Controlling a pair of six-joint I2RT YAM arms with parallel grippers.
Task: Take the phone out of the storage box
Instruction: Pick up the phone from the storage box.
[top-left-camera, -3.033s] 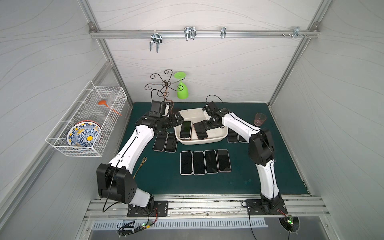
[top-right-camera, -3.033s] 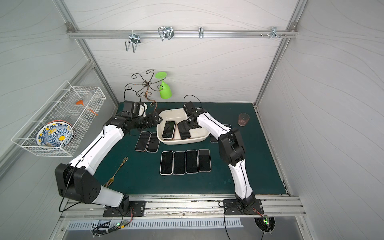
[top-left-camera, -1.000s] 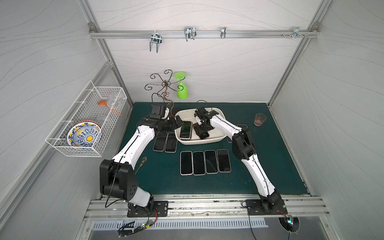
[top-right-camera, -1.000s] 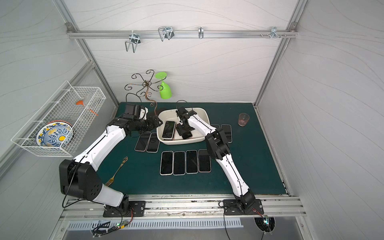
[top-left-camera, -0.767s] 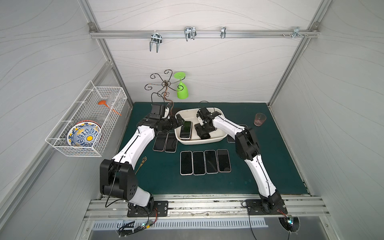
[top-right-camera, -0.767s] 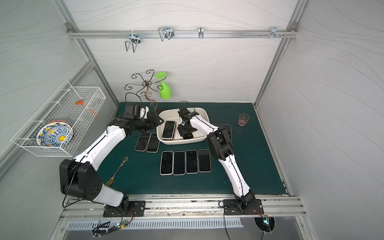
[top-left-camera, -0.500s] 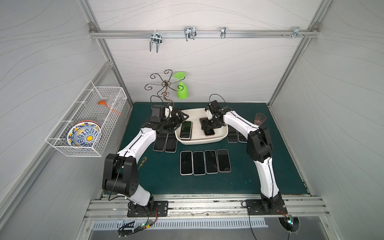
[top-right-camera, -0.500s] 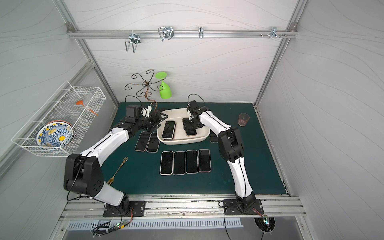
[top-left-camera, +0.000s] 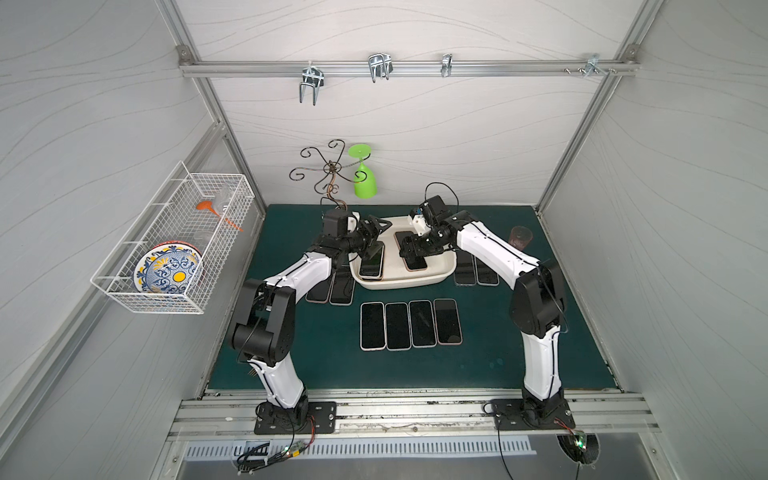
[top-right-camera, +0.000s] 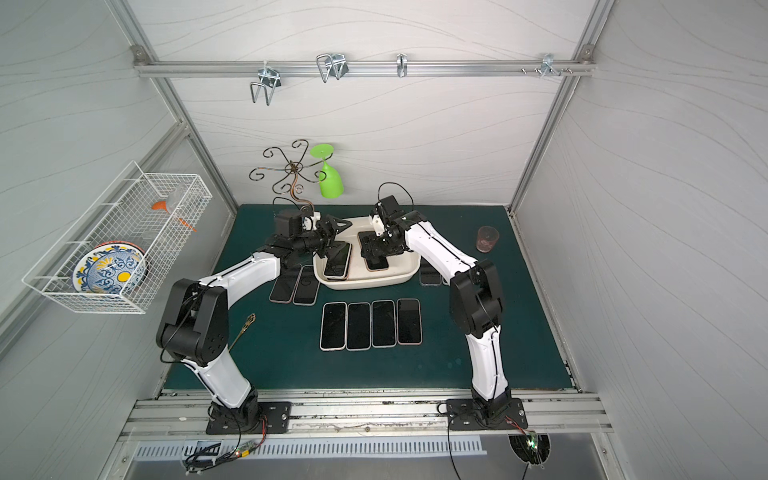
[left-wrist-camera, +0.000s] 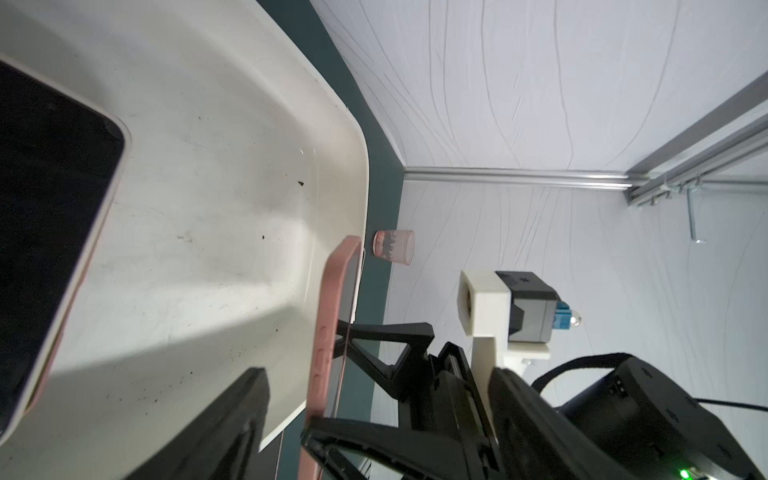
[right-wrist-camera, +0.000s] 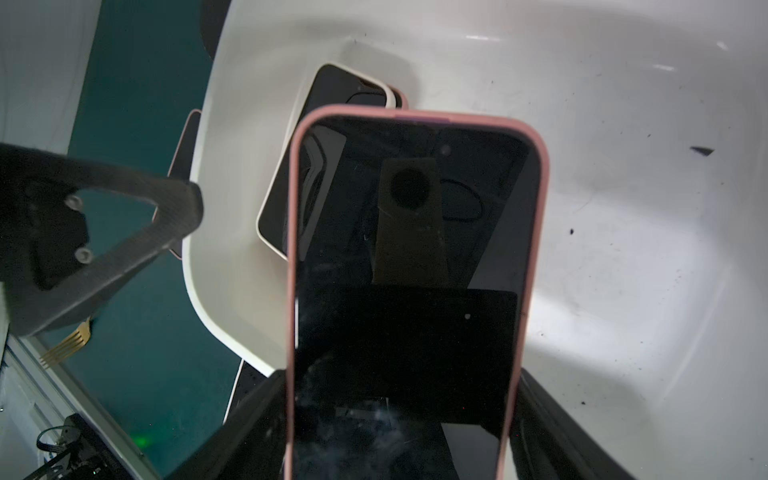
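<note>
Pink-cased phone (right-wrist-camera: 415, 291) clamped between right fingers (right-wrist-camera: 257, 428) over storage box (right-wrist-camera: 623, 208); left fingers (left-wrist-camera: 237, 415) apart.

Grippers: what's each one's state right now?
Left gripper: open, holding nothing.
Right gripper: shut on the pink-cased phone, over the storage box.

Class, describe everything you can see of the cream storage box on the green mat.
The storage box is a shallow cream-white tray, plastic by its look, with rounded corners and a flared rim. It sits flat on the green mat near the back. Dark specks and scuffs mark its floor. Two phones lie stacked inside; the right claw holds a pink-cased phone over it.
</note>
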